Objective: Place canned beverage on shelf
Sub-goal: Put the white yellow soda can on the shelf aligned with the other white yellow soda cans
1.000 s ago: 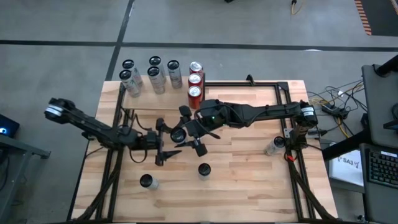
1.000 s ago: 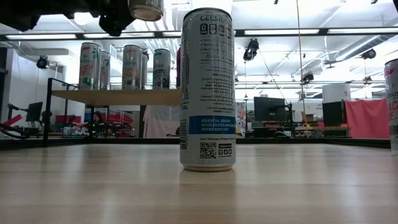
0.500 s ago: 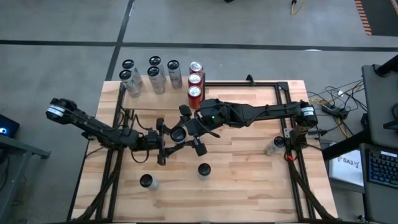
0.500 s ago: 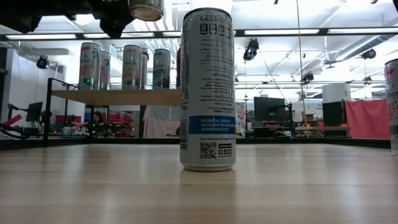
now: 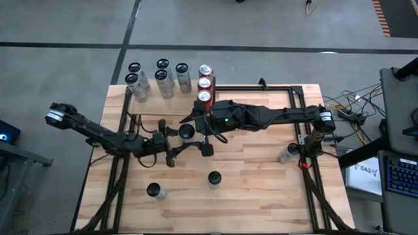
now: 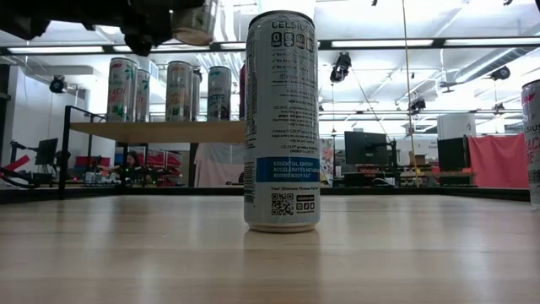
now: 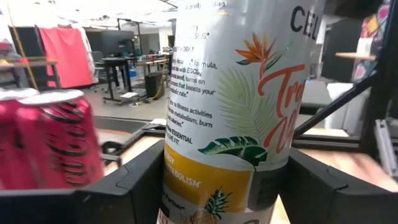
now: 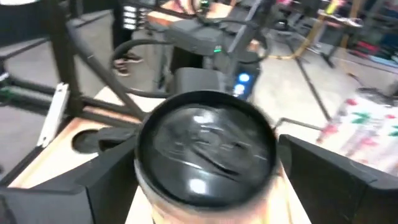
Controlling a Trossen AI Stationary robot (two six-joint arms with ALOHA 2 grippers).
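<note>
A white canned beverage [image 7: 230, 112] with a tropical print hangs in the air over the table's middle [image 5: 187, 132], near the shelf [image 5: 157, 108]. My left gripper [image 5: 177, 145], reaching in from the table's left, is shut on it. My right gripper [image 5: 198, 130], reaching from the right, is open, with one finger on either side of the can's top end [image 8: 205, 146]. In the low view the can [image 6: 194, 21] shows tilted at the top edge. The pale wood shelf [image 6: 152, 131] carries several silver cans [image 5: 163, 81] and three red cans [image 5: 204, 85], standing on their bases. My left gripper pinches the can's side wall [image 7: 186, 180] between its two fingers, about at the yellow band. The fingers [image 7: 140, 186] come level from the table's left and lie across the can. The can is lifted clear of the table, roughly upright and a little tilted.
Three more cans are on the tabletop: one near the front middle [image 5: 213, 177], which fills the low view's centre [image 6: 281, 118], one at the front left [image 5: 155, 190] and one by the right arm's base [image 5: 287, 153]. A black frame rail [image 5: 281, 88] runs along the table's far edge.
My left gripper has shut on the can's side. My right gripper has opened around the can's top and drawn a little toward the table's far edge. The can has shifted slightly toward the shelf and tipped a little.
</note>
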